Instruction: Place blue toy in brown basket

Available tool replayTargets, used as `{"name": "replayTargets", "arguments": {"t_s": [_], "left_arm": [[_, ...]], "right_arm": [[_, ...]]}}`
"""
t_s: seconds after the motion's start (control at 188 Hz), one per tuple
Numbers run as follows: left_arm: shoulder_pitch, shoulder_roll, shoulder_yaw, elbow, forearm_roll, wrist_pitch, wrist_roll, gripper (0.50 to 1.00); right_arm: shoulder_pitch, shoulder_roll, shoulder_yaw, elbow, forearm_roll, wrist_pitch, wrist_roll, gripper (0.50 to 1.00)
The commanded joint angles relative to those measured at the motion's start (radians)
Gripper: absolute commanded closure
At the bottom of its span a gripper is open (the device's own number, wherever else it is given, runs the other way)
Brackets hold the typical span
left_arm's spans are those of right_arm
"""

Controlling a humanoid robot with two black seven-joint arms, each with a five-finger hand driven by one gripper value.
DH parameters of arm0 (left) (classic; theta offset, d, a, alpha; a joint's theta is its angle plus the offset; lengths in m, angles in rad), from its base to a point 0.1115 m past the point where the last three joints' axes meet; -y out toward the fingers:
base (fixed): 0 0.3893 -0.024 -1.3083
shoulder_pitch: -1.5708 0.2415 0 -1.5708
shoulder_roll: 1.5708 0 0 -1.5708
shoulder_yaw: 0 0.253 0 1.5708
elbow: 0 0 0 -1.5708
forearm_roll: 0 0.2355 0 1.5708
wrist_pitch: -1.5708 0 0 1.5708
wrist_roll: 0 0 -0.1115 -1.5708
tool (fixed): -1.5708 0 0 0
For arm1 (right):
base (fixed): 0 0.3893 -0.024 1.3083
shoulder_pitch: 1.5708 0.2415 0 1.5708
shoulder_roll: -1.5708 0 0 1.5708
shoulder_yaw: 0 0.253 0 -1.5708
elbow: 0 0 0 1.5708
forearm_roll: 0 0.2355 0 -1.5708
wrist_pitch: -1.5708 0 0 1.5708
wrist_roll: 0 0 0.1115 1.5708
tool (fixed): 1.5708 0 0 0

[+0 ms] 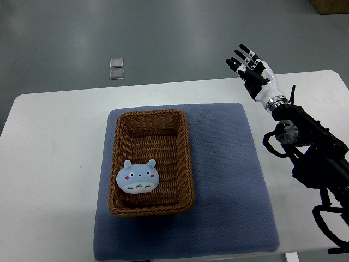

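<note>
We saw the blue toy (138,178) already in the brown basket (150,161), well left of the robot hand (252,70), fingers spread, probably released.

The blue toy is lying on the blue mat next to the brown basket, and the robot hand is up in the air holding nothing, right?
Not quite. The top view shows the blue toy lying inside the brown basket, not beside it. The robot hand is indeed raised and empty.

Toy (138,178) in basket (125,126); basket on mat (229,164)
</note>
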State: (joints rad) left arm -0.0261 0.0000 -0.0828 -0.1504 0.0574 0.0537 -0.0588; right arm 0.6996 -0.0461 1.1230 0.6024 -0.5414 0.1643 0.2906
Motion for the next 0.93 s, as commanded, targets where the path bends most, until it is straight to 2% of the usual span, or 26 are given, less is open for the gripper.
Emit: {"name": "replayTargets", "arguments": {"t_s": [0.0,0.218,0.921], "left_arm": [[0.0,0.0,0.0,0.0,-0.001,0.0,0.0,0.5],[0.0,0.0,0.0,0.0,0.001,0.0,-0.001,0.5],[0.0,0.0,0.0,0.002,0.001,0.0,-0.001,0.5]], "right_arm": [[-0.009,0.008,0.009,-0.003,0.003,-0.017,0.001,0.605],[-0.012,0.014,0.009,-0.001,0.13,0.017,-0.016,0.603],[-0.018,0.018,-0.02,0.007,0.132,0.0,0.007,0.591]]}}
